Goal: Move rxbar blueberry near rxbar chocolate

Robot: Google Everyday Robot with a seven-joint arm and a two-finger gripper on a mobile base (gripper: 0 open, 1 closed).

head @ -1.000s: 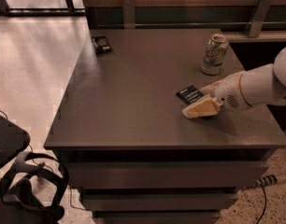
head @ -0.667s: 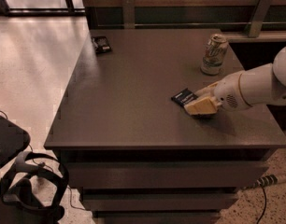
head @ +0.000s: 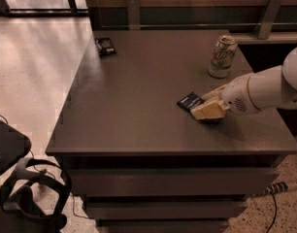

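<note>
Two snack bars and a can sit on a dark worktop point(head: 139, 106), and a white robot arm point(head: 270, 89) reaches in from the right.

The can point(head: 222, 56) stands upright near the back right edge of the worktop. Just in front of the can and slightly to its left, the claw point(head: 206, 106) sits low over the surface, pinching the right end of the blue bar point(head: 189, 101). That bar sticks out to the left of the claw, with its white lettering facing up. The black bar point(head: 105, 46) lies flat far to the left of the can, at the back left corner, well apart from the blue bar. The arm passes in front of the can without touching it. A headset point(head: 32, 193) lies on the floor, far to the left of the can and below it.
</note>
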